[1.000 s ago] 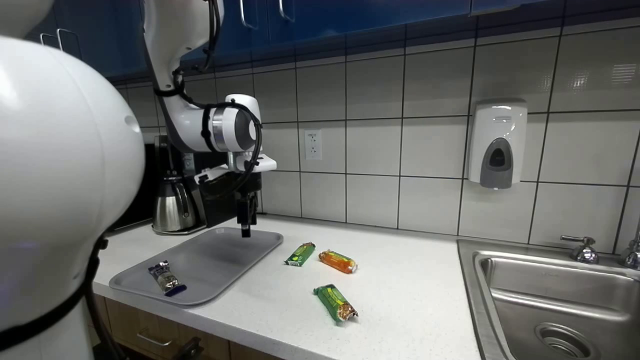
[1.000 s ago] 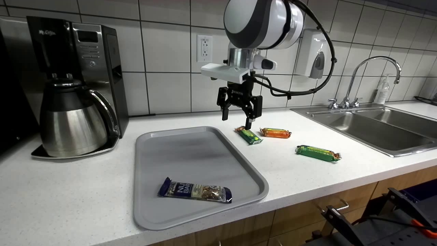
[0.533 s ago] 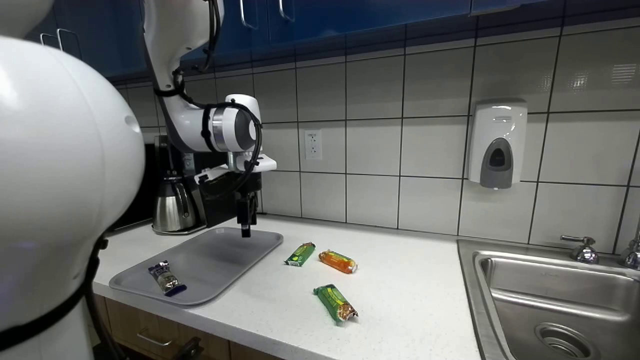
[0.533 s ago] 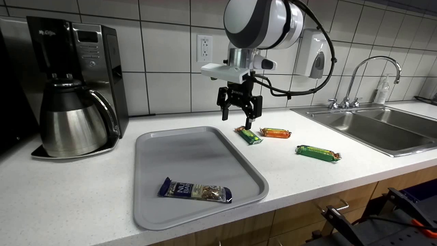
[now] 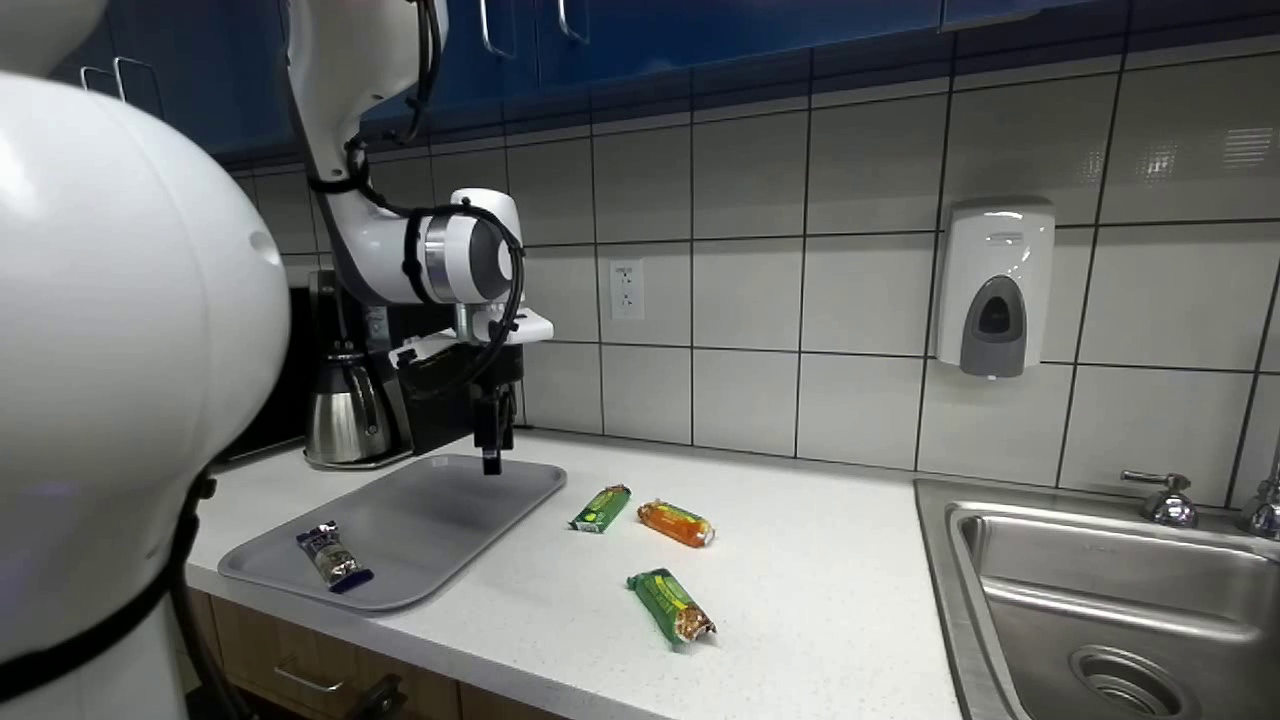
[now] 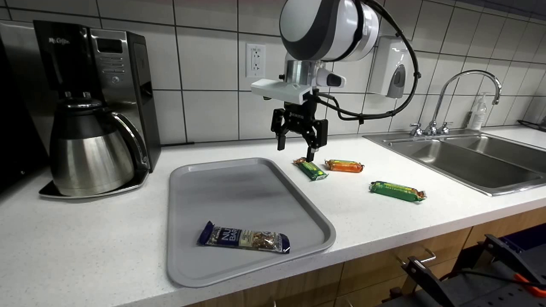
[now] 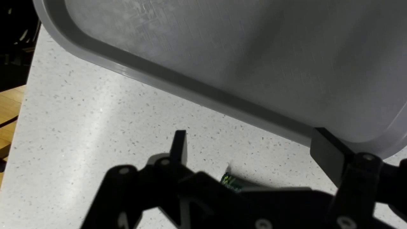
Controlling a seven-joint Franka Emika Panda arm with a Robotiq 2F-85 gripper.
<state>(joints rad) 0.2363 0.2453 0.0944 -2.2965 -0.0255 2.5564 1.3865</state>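
Just beyond one long rim of the gray tray (image 6: 230, 196), the nearest green bar (image 6: 310, 169) lies on the surface (image 6: 349, 204), its long axis roughly parallel to that rim. Your end effector (image 6: 296, 149) hovers above on its tray side, jaws apart, gripping nothing.

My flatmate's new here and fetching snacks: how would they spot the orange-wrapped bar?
On the white counter, look between the steel sink and the gray tray. The orange bar lies beside the green bar nearest the tray, on its sink side. Unlike that one and the second green bar, nearer the counter's front edge, it has an orange wrapper.
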